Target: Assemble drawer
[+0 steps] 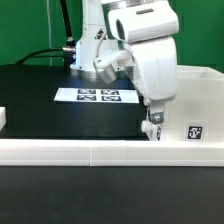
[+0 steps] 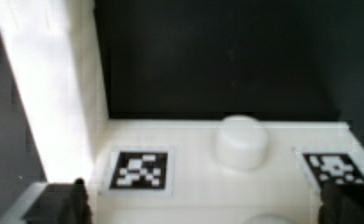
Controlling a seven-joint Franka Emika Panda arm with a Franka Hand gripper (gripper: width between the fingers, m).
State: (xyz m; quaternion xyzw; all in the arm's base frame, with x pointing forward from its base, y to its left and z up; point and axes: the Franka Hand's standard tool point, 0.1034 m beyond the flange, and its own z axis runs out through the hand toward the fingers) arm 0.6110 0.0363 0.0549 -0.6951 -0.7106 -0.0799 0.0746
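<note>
The white drawer box [image 1: 196,100] stands at the exterior view's right, with a black-and-white tag [image 1: 195,131] on its near face. My gripper [image 1: 152,127] hangs low at the box's left side, just behind the front rail. In the wrist view a white face with a rounded knob [image 2: 241,141] lies below my gripper [image 2: 211,208], with one tag [image 2: 143,168] on one side of the knob and another tag [image 2: 333,168] on the other. The dark fingers [image 2: 62,204] stand wide apart at the frame's edges, with only white plastic between them. The jaws are open and hold nothing.
The marker board [image 1: 97,96] lies flat on the black table in front of the arm's base. A long low white border rail [image 1: 90,151] runs along the front. A small white part [image 1: 3,118] shows at the exterior view's left edge. A white wall [image 2: 51,90] borders the black table in the wrist view.
</note>
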